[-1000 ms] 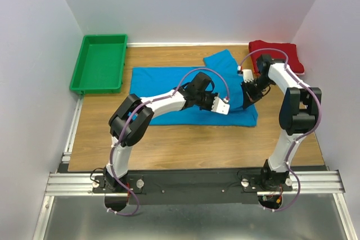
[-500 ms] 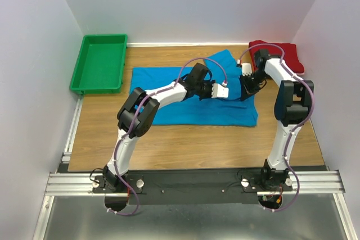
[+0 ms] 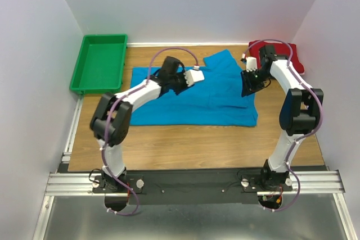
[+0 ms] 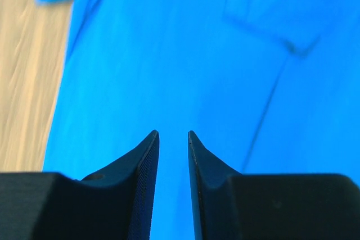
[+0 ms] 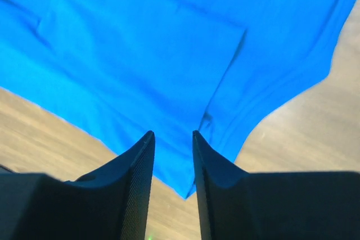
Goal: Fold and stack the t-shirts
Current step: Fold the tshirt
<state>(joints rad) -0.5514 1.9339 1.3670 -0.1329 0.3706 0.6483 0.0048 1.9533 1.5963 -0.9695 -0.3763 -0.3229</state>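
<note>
The bright blue t-shirt (image 3: pixel 197 102) lies spread flat on the wooden table, one sleeve (image 3: pixel 224 62) angled toward the back. A dark red t-shirt (image 3: pixel 279 54) sits bunched in the back right corner. My left gripper (image 3: pixel 190 81) hovers over the blue shirt's upper middle; in its wrist view the left gripper (image 4: pixel 173 133) is open by a narrow gap, with only blue cloth (image 4: pixel 185 54) below. My right gripper (image 3: pixel 246 87) hangs above the shirt's right edge. Its wrist view shows the right gripper (image 5: pixel 172 133) open and holding nothing, above a corner of the blue shirt (image 5: pixel 157 43).
A green plastic tray (image 3: pixel 100 63) stands at the back left, off the shirt's left edge. White walls close in the table on three sides. Bare wood (image 3: pixel 185 141) runs between the shirt and the arm bases.
Both grippers have gone from shut to open. The left arm swung back and to the left over the blue shirt; the right gripper drew back toward the right rear.
</note>
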